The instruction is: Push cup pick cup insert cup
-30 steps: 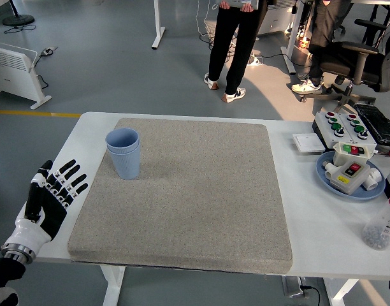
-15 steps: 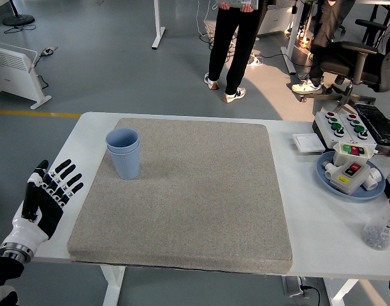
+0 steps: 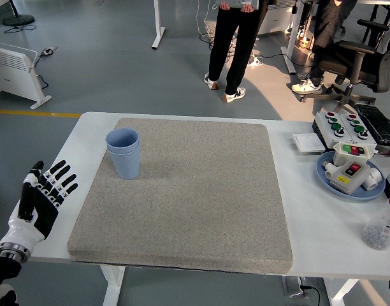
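Two pale blue cups (image 3: 123,153) stand nested, one inside the other, upright on the grey mat (image 3: 188,191) near its far left corner. My left hand (image 3: 42,194) hovers over the table's left edge, well to the lower left of the cups, with its fingers spread and nothing in them. The right hand does not show.
A blue plate (image 3: 350,175) with a button box stands at the right, beside a control panel (image 3: 345,124), a white pad (image 3: 308,143) and a clear bottle (image 3: 381,226). A person (image 3: 233,44) stands on the floor beyond the table.
My left hand has drawn back to the left and down, away from the mat. The nested cups have not moved.
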`<state>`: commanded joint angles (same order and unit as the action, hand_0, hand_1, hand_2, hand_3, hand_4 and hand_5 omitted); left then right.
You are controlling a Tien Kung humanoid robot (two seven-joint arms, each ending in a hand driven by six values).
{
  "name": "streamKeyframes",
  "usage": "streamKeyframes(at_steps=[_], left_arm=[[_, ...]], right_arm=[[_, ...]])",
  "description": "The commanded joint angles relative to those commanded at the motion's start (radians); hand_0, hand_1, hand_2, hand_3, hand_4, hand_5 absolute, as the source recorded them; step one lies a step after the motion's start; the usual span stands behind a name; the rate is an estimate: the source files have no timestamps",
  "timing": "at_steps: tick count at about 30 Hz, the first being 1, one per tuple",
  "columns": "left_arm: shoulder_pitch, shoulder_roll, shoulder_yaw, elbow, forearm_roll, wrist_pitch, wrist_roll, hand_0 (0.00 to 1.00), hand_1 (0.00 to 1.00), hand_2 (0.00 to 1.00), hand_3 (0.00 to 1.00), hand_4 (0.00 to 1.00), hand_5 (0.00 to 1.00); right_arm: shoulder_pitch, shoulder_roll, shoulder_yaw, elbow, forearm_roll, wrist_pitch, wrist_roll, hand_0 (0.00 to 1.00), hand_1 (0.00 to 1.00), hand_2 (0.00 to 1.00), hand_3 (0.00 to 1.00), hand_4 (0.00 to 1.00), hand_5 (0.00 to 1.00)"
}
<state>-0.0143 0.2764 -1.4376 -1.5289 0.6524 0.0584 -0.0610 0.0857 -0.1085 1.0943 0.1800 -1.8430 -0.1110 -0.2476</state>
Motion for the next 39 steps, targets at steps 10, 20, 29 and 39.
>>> streamKeyframes(at_steps=[10,20,29,39], left_arm=[[0.008,-0.005,-0.023,0.005,0.008,0.000,0.001,0.861,0.878,0.906,0.816,0.645,0.998],[0.008,-0.007,-0.033,0.009,0.012,0.003,0.003,0.860,0.878,0.905,0.817,0.646,0.998],[0.008,-0.007,-0.033,0.013,0.012,0.004,0.004,0.860,0.875,0.904,0.817,0.644,0.998],[0.013,-0.005,-0.028,0.014,0.015,0.005,0.004,0.860,0.875,0.903,0.817,0.644,0.998]], right_arm=[[0.005,0.000,-0.007,0.000,0.002,0.000,0.007,0.528,0.547,0.548,0.527,0.048,0.771],[0.017,-0.012,-0.145,0.000,0.092,-0.048,0.074,0.528,0.547,0.584,0.542,0.048,0.755],[0.019,-0.045,-0.375,0.000,0.341,-0.032,0.175,0.528,0.546,0.690,0.603,0.104,0.661],[0.036,-0.050,-0.376,0.000,0.410,0.108,0.236,0.525,0.538,0.754,0.641,0.173,0.623]])
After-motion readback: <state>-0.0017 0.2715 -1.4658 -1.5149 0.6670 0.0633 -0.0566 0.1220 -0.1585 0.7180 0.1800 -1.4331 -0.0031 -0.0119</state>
